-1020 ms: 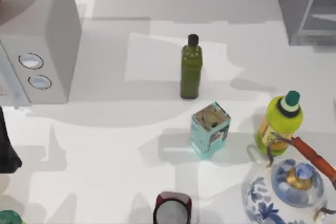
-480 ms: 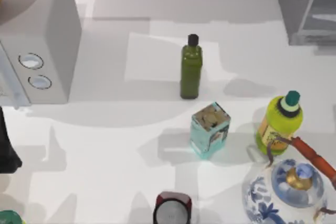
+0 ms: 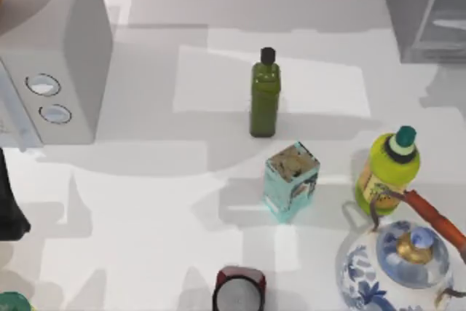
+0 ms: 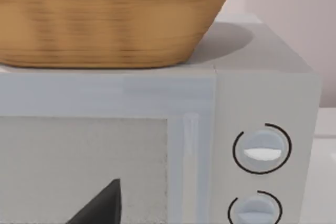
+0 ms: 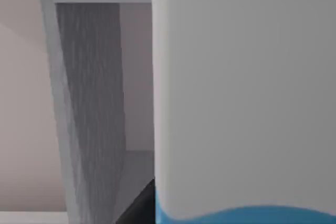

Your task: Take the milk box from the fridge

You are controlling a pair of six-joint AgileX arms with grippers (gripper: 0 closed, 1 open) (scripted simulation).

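A shadow has slid right, below the fridge (image 3: 419, 12); the right gripper (image 5: 144, 208) is likely at the milk box (image 5: 241, 103), jaws' state unclear.

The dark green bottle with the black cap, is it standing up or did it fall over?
Standing up. In the top view the dark green glass bottle rests on its base on the white table, black cap uppermost.

Green bottle (image 3: 265, 96) mid-table, teal box (image 3: 291, 178) near it, yellow bottle (image 3: 386, 170), blue-white teapot (image 3: 397, 264)
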